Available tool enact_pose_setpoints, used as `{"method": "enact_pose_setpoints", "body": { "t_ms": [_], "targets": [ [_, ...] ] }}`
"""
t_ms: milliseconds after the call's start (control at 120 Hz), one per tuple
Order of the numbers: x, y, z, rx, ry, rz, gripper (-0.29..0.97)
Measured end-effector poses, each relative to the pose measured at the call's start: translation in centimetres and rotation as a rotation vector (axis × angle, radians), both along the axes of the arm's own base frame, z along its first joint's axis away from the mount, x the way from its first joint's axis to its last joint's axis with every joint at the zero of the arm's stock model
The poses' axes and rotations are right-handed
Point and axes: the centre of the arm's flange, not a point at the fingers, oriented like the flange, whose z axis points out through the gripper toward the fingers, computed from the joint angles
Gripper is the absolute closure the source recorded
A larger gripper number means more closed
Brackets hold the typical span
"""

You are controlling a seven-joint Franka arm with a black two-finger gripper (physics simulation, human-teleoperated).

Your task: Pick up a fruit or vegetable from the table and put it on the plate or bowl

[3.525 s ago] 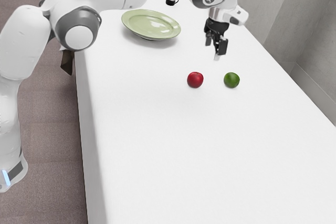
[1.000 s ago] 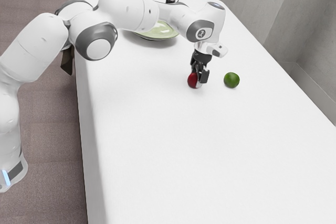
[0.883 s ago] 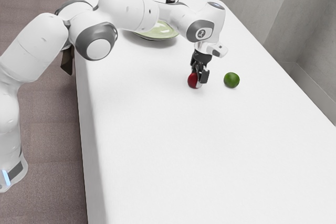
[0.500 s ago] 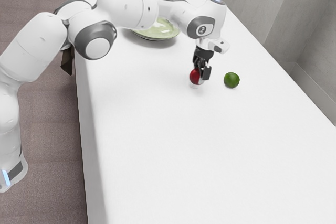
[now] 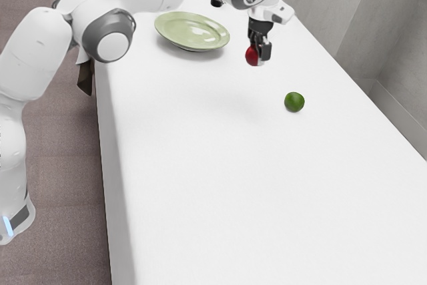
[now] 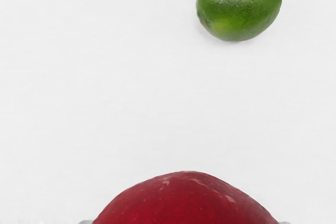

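Exterior view: gripper (image 5: 255, 53) up off the white table (image 5: 233, 185), black fingers closed narrow on a red apple (image 5: 251, 55) from two sides. Held in the air, seen just past the green plate (image 5: 192, 31) at its rim on the exterior view's right. Green lime (image 5: 294, 101) lying on the table, well apart from both, further to the exterior view's right. Wrist view: close detail instead, with the apple's glossy red crown just under the hand and the lime's pebbled rind on bare tabletop beyond.
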Motion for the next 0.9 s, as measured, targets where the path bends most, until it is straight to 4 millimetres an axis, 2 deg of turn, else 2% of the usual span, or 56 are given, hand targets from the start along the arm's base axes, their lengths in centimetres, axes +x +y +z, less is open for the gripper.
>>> {"method": "enact_pose_setpoints", "body": {
  "t_ms": [33,183,475,800,900],
  "targets": [
    [-0.6,1.1,0.6,0.007,-0.007,0.017,0.35],
    [-3.8,7.7,2.6,0.029,-0.027,0.117,0.36],
    [-10.7,19.3,3.0,0.036,-0.028,0.310,0.37],
    [-17.2,27.2,2.5,0.034,-0.016,0.455,0.37],
    [-18.9,29.4,1.2,0.025,0.000,0.494,0.36]
  ]
}}
